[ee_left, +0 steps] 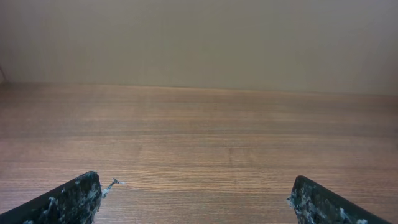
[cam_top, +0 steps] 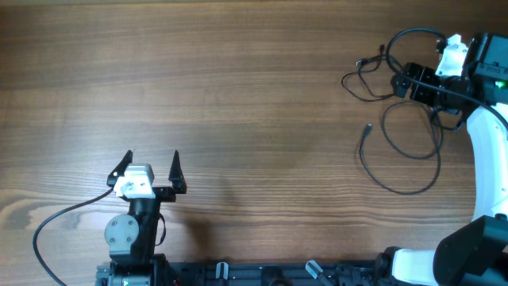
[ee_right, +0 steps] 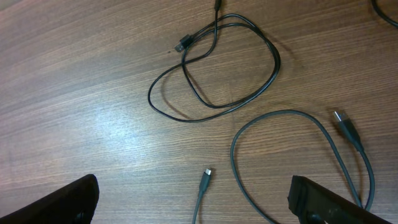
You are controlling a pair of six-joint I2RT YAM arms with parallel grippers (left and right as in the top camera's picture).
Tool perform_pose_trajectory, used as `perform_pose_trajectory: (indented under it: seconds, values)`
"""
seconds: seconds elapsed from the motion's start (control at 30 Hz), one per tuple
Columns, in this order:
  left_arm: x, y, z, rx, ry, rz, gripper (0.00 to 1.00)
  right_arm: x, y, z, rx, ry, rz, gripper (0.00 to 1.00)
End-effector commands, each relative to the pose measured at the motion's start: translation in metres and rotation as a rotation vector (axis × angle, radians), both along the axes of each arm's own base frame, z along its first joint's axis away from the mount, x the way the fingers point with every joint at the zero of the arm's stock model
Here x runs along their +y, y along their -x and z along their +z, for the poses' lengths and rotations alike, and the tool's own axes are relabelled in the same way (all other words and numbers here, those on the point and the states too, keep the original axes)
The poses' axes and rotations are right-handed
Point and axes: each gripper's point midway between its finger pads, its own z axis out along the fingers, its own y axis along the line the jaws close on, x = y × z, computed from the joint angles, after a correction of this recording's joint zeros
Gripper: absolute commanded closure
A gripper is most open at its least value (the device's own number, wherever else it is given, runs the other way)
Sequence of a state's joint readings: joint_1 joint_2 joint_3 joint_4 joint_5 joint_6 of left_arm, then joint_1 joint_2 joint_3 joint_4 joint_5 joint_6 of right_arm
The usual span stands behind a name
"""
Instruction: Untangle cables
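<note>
The cables (cam_top: 384,119) lie at the table's (cam_top: 238,79) far right side, thin and slack, in loose curves rather than a tight knot. From the right wrist, a black cable (ee_right: 277,62) loops over itself and ends in a small plug (ee_right: 180,45), while a greyer one (ee_right: 280,112) arcs just beside it. The right tool (ee_right: 196,202) hangs above them, spread wide and empty. The left tool (cam_top: 152,155) is well apart from the cables, equally wide and holding nothing.

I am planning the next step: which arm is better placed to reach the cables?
Right. The right gripper is open above the cables; the left gripper, also open, is far across the table.
</note>
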State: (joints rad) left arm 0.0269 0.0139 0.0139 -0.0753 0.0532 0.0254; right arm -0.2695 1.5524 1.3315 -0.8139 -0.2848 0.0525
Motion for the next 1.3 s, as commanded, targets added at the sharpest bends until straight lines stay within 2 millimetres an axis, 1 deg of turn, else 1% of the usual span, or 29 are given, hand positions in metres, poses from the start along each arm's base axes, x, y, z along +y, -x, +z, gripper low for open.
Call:
perform_pose_trajectory:
  seconds: [0.0, 0.93, 1.0, 1.07, 1.23, 1.27]
  values:
    - [-0.002, 0.0, -0.002, -0.001, -0.019, -0.012, 0.0, 0.003, -0.001, -0.007, 0.016, -0.021, 0.0, 0.0]
    - [-0.002, 0.0, -0.002, -0.001, -0.019, -0.012, 0.0, 0.003, 0.001, -0.008, 0.021, -0.019, -0.002, 0.0]
    - [-0.002, 0.0, -0.002, -0.001, -0.019, -0.012, 0.0, 0.003, 0.001, -0.002, 0.004, -0.014, -0.002, 0.0]
    - [-0.002, 0.0, -0.002, -0.001, -0.019, -0.012, 0.0, 0.003, 0.004, 0.011, -0.03, -0.005, -0.002, 0.0]
    - [-0.002, 0.0, -0.002, -0.001, -0.019, -0.012, 0.0, 0.007, 0.016, 0.058, -0.155, 0.029, -0.001, 0.0]
    - [-0.002, 0.0, -0.002, -0.001, -0.019, -0.012, 0.0, 0.008, 0.022, 0.074, -0.2, 0.042, 0.0, 0.0]
